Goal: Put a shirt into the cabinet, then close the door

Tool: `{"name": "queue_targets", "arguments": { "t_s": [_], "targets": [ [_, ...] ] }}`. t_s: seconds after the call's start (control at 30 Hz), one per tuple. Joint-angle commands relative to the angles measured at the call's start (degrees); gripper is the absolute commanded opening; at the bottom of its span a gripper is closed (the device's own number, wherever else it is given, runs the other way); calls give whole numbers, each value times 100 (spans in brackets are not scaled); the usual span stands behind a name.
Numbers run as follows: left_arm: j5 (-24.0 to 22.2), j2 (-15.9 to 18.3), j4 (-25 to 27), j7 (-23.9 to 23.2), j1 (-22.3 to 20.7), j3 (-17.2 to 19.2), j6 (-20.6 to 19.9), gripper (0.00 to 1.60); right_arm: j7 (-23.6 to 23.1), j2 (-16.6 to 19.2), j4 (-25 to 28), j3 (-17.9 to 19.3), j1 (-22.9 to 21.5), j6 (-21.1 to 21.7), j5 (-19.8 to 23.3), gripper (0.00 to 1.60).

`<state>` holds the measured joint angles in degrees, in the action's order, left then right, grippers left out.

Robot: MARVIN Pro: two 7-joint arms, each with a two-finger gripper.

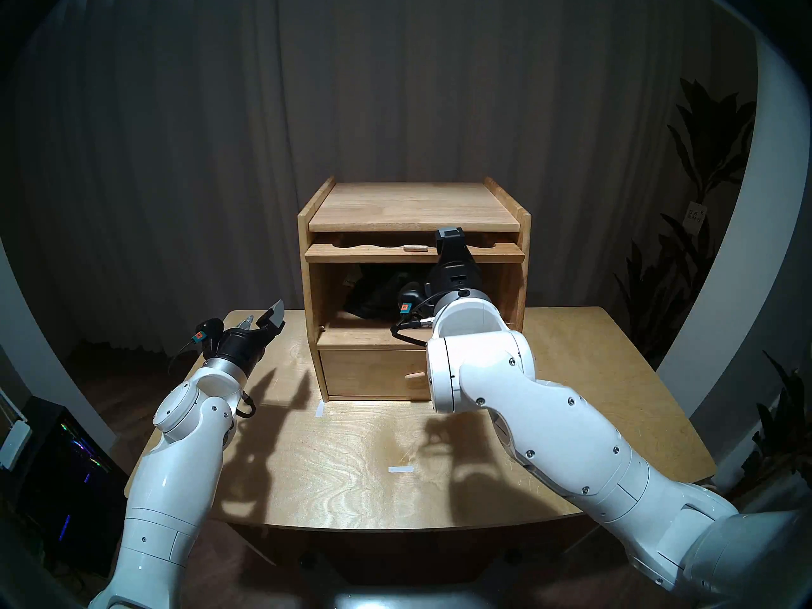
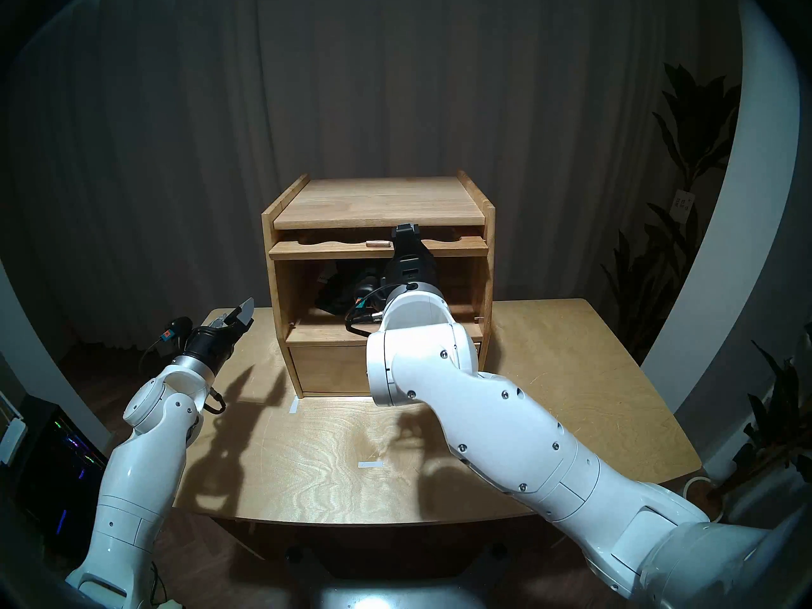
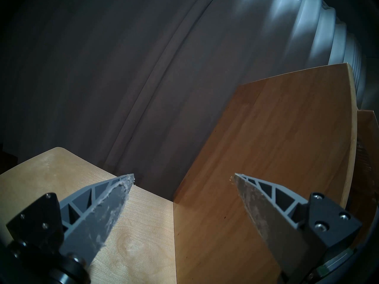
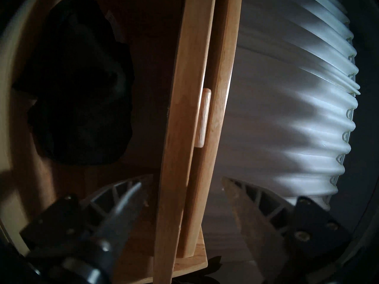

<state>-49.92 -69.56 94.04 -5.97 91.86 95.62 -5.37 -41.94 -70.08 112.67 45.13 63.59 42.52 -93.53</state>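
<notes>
1. Table: pale plywood top nearest the robot, two white tape marks, nothing else loose on it.
2. Left gripper: hovers over the table's left part, just beside the cabinet's left wall, fingers spread wide, holding nothing. In the left wrist view only the wall and table show between the fingers.
3. Drawer: plain front with a peg, under the big compartment, looks pushed in. Not part of this job.
4. Right gripper: raised at the front of the cabinet, right of centre. Jaws apart and straddling the front edge of the door; one finger below the panel, one above. No clear contact, so not clamped on it.
5. Door: swung up flat under the top board, still open. Peg handle sits left of the gripper, untouched.
   - Handling guess: rigid wooden flap, light, hinged; the window glass could crack if slammed. Grip the thin front edge or the peg, and lower it slowly.
6. Shirt: black soft bundle already inside the upper compartment, left-centre, toward the back.
   - Limp, light, won't slip. A fold looks near the front; it may catch the closing door.
</notes>
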Motion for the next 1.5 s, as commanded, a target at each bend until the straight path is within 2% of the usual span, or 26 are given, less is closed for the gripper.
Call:
{"name": "queue_targets", "arguments": {
  "t_s": [0.0, 0.03, 0.1, 0.13, 0.17, 0.43, 0.77, 1.47],
  "targets": [
    [65, 64, 103, -42, -16, 57, 96, 160, 477, -80, -51, 210, 56, 98, 341, 129],
    [71, 70, 107, -51, -10, 59, 100, 160, 537, -66, -87, 217, 78, 94, 380, 80],
    [70, 81, 142, -59, 1, 79, 94, 160, 663, -81, -141, 237, 133, 106, 482, 70],
    [81, 73, 141, -56, -9, 88, 114, 160, 738, -90, -155, 244, 159, 112, 541, 50],
    [84, 73, 134, -57, -20, 92, 115, 160, 784, -90, -161, 243, 176, 118, 572, 0],
    [133, 89, 106, -95, -27, 104, 119, 160, 1047, -46, -46, 260, 407, 232, 717, 0],
    [156, 62, 228, -143, 92, 101, 109, 160, 1000, 160, 311, 284, 680, 456, 630, 0],
    [67, 79, 421, -168, 310, 180, 93, 160, 746, 32, 441, -43, 614, 515, 355, 0]
  ]
}}
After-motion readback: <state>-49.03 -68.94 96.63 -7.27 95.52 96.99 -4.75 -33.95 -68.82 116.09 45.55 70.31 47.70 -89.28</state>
